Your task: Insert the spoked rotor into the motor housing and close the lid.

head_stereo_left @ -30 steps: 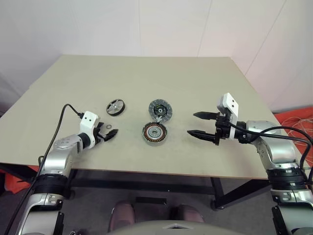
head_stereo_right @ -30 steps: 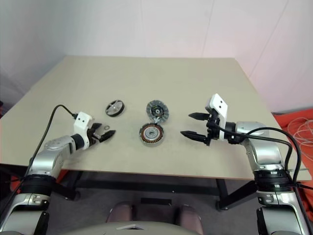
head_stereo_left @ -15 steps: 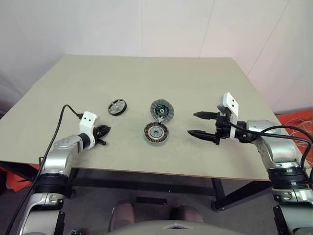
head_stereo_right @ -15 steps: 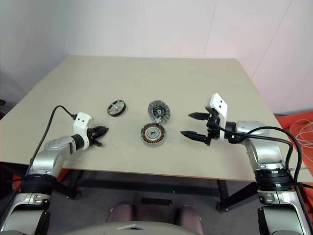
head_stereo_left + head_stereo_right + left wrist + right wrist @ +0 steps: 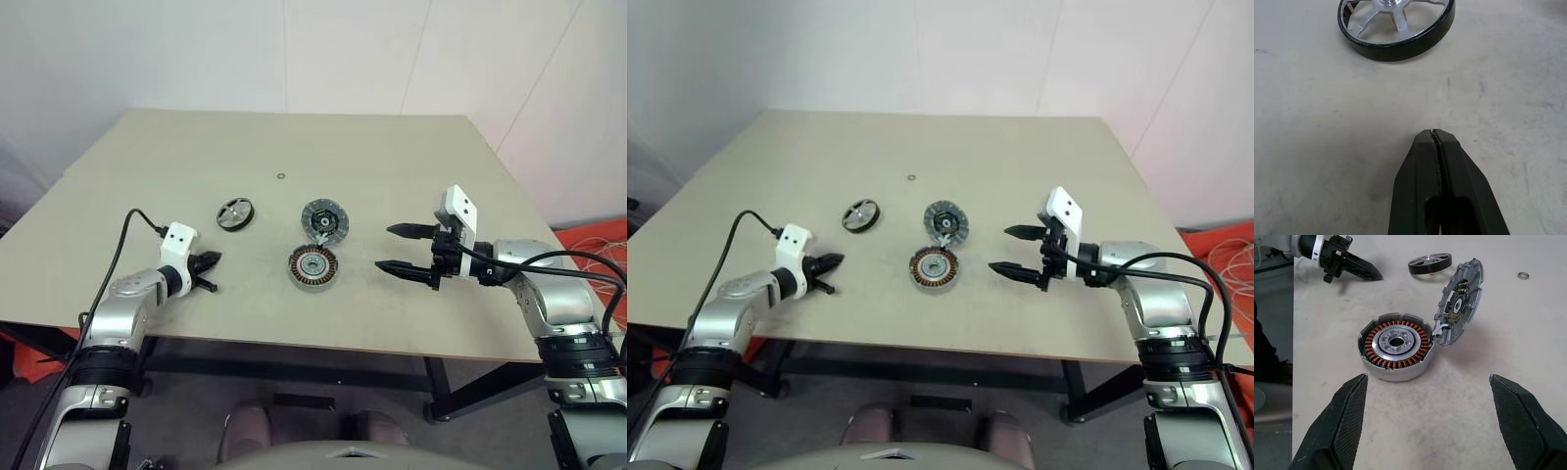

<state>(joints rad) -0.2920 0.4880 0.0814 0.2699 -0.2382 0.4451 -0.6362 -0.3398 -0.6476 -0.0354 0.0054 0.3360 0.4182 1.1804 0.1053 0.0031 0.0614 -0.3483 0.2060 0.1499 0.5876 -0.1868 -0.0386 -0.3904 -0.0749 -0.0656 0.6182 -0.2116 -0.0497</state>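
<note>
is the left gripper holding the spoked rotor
No, the left gripper is shut on nothing, and the spoked rotor lies apart on the table ahead of it.

The rotor [image 5: 1396, 24] has bright, smooth metal spokes and a glossy black rim. The housing [image 5: 1396, 346] is matt silver-grey metal holding shiny copper wire coils around a polished metal centre. The lid [image 5: 1459, 301] is dull grey metal. The fingers [image 5: 1436, 186] are matt black plastic. The table [image 5: 392, 157] is matt beige, lightly scuffed.
</note>
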